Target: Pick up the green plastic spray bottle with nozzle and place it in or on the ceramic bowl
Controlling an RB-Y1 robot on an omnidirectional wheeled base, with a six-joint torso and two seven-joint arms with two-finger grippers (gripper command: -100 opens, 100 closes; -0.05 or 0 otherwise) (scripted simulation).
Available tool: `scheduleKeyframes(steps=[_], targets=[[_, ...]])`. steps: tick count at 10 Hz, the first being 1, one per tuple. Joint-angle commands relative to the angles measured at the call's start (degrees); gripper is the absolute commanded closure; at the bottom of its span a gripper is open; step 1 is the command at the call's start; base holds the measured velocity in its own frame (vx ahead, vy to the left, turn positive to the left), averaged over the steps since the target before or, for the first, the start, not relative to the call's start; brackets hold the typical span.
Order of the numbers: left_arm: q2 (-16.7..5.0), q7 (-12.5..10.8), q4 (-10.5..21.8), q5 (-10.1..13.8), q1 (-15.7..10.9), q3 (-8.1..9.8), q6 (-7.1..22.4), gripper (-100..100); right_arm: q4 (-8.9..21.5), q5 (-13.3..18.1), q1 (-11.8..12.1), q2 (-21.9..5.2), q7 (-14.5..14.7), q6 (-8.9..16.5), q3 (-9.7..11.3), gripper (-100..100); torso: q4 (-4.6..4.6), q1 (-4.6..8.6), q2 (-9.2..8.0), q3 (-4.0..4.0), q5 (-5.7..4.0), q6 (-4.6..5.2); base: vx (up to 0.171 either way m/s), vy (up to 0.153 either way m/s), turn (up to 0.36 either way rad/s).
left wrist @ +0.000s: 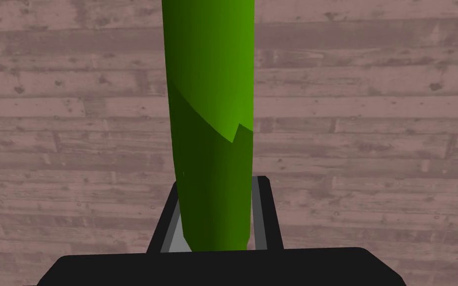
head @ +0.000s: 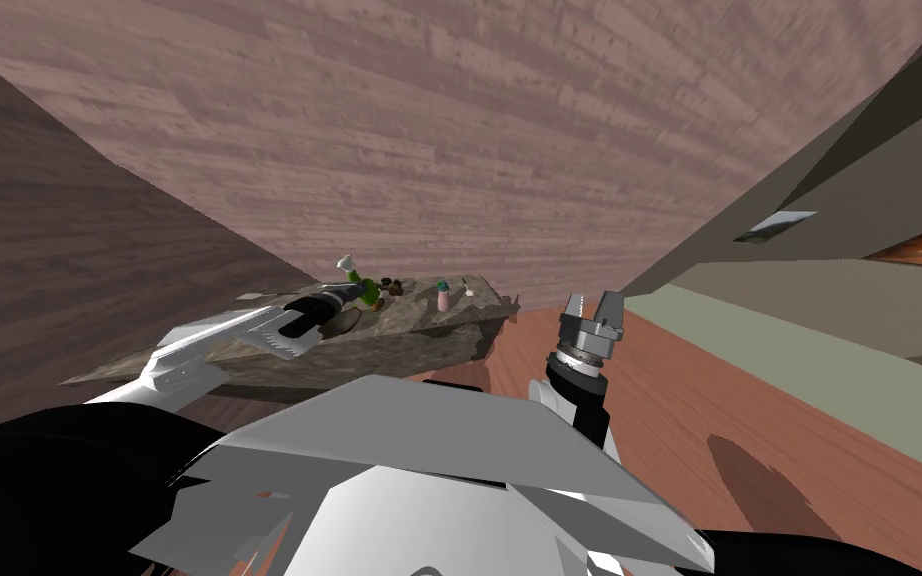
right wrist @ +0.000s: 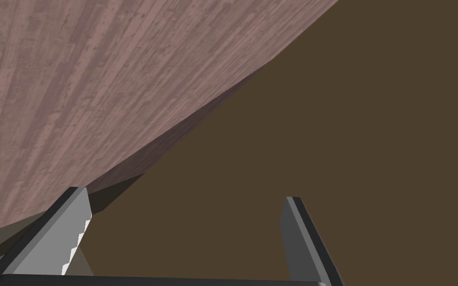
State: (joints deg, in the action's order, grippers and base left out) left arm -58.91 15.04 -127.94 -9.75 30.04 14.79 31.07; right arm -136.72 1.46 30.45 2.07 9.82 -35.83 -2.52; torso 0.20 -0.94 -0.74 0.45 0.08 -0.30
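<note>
Near the worktop's (head: 419,330) far edge, your left claw (left wrist: 218,181) grips the green spray bottle (left wrist: 208,99); next, find the bowl and lower it in.

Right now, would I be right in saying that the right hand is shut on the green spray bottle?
Not quite. It is the left hand that is shut on the green spray bottle, as the left wrist view shows. The right hand is open and holds nothing.
</note>
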Motion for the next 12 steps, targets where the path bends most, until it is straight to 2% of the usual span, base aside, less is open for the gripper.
scheduleKeyframes(steps=[1, 6, 7, 8, 12], targets=[[-0.9, 0.1, -0.5, 1.1, 0.9, -0.27, 1.9, 100, 0.0, 0.0, 0.0, 0.0, 0.0, 0.0, 0.0, 0, 0.00, 0.00, 0.00, 0.00, 0.00, 0.00, -0.095, 0.213, -0.003], [-3.6, 0.4, -2.6, 4.3, 5.0, -0.16, 6.1, 100, 0.0, 0.0, 0.0, 0.0, 0.0, 0.0, 0.0, 0, -0.03, 0.01, 0.00, -0.01, 0.05, 0.00, -0.099, 0.196, -0.007], [-3.4, 0.4, -2.3, 4.0, 4.7, 0.05, 5.5, 100, 0.0, 0.0, 0.0, 0.0, 0.0, 0.0, 0.0, 0, -0.03, 0.08, 0.00, -0.02, 0.07, 0.00, -0.047, 0.075, 0.004], [-3.4, 0.4, -2.3, 4.0, 4.9, 0.05, 5.8, -100, 0.0, 0.0, 0.0, 0.0, 0.0, 0.0, 0.0, 0, -0.04, 0.47, 0.19, -0.11, -0.01, 0.08, -0.010, 0.017, 0.004], [-3.4, 0.4, -2.2, 4.0, 4.9, 0.05, 5.8, -100, 0.0, 0.0, 0.0, 0.0, 0.0, 0.0, 0.0, 0, -0.10, 0.94, 0.47, -0.27, -0.15, 0.15, -0.001, 0.002, 0.000]])
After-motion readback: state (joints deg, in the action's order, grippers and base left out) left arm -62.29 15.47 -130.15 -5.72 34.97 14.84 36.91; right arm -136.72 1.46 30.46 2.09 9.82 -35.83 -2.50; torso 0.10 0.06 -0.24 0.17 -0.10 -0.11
